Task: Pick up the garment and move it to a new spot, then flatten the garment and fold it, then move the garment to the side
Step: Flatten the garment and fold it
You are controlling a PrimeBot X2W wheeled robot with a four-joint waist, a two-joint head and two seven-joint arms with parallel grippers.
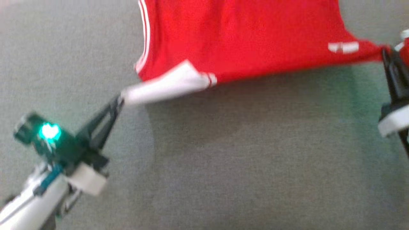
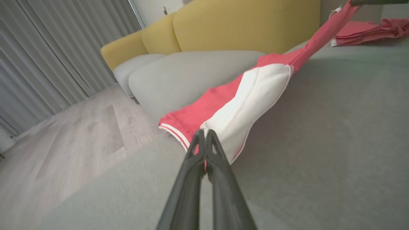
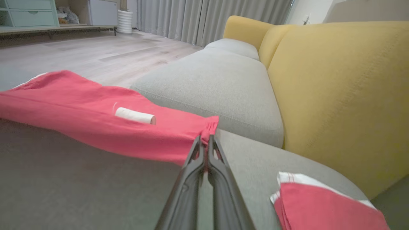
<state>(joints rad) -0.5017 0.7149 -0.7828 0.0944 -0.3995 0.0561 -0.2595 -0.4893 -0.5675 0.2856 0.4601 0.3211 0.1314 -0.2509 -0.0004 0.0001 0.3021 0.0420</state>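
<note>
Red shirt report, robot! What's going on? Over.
Left gripper shut on white corner. Right gripper shut on red corner. Garment stretched between them over grey cushion. Folded red cloth beside right gripper.

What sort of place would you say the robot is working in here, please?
Most likely a living room in a home: a sofa with grey seats and yellow backs, long grey curtains reaching a pale wooden floor, and a low cabinet with drawers.
</note>
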